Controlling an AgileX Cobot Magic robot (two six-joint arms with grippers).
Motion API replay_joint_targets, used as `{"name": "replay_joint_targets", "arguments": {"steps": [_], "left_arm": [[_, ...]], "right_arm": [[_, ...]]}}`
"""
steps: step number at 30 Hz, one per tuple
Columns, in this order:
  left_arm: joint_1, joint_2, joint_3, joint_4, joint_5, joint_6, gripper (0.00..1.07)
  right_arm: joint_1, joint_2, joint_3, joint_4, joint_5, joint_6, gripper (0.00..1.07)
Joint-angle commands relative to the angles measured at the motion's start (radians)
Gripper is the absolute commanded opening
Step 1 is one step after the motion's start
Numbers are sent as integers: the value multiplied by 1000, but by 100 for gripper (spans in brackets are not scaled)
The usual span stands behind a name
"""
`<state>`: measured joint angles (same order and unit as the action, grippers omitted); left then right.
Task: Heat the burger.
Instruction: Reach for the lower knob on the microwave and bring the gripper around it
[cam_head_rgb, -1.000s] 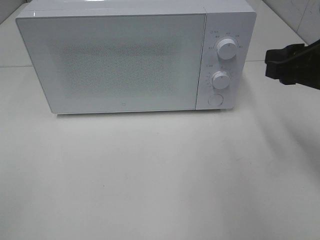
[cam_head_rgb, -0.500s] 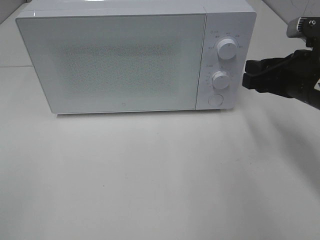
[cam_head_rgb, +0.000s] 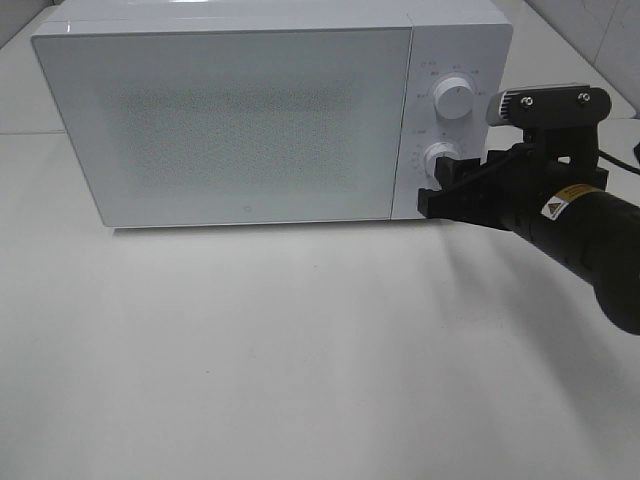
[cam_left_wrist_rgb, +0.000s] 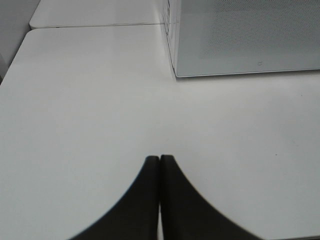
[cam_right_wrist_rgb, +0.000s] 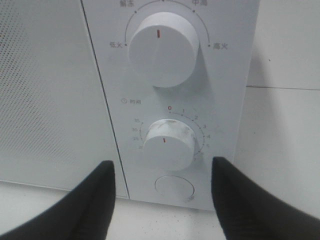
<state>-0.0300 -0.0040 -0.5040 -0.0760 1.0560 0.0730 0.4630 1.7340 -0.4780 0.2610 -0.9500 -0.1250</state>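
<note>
White tabletop (cam_head_rgb: 300, 350) spreads under everything, and a boxy white microwave oven (cam_head_rgb: 250, 120) stands on it toward the back. Its wide door (cam_head_rgb: 230, 125), with a finely dotted pane, is closed. A control panel on the oven's right side carries a large round white upper knob (cam_right_wrist_rgb: 161, 49), a smaller white lower knob (cam_right_wrist_rgb: 167, 143) ringed with numbers, and a flat round button (cam_right_wrist_rgb: 174, 187) at the bottom.

The right gripper (cam_right_wrist_rgb: 161, 167) is held in front of this panel with its black fingers (cam_right_wrist_rgb: 97, 200) spread wide. One finger stands on each side of the lower knob and the button, clear of both, and nothing is held between them. Whether the fingertips touch the face of the panel cannot be told. In the high view the gripper and its black arm (cam_head_rgb: 585, 230) cover the button and part of the lower knob.

The left gripper (cam_left_wrist_rgb: 159, 159) hangs over the tabletop in front of the oven's near left corner. Its two dark fingers are pressed together with nothing between them, and it falls outside the high view.

The burger shows in no view. The dotted pane of the closed door reveals nothing of the oven's inside.
</note>
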Motion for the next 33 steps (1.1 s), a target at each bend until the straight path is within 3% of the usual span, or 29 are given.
{"name": "replay_joint_targets", "arguments": {"steps": [1,15,33], "left_arm": [[1,-21,4,1,-16,-7,0],[1,-21,4,1,-16,-7,0],[1,-21,4,1,-16,-7,0]], "right_arm": [[14,34,-8,24,-75,-27,55],[14,194,-107,55,-108,-76,55],[14,214,-186,70,-112,-124,55]]}}
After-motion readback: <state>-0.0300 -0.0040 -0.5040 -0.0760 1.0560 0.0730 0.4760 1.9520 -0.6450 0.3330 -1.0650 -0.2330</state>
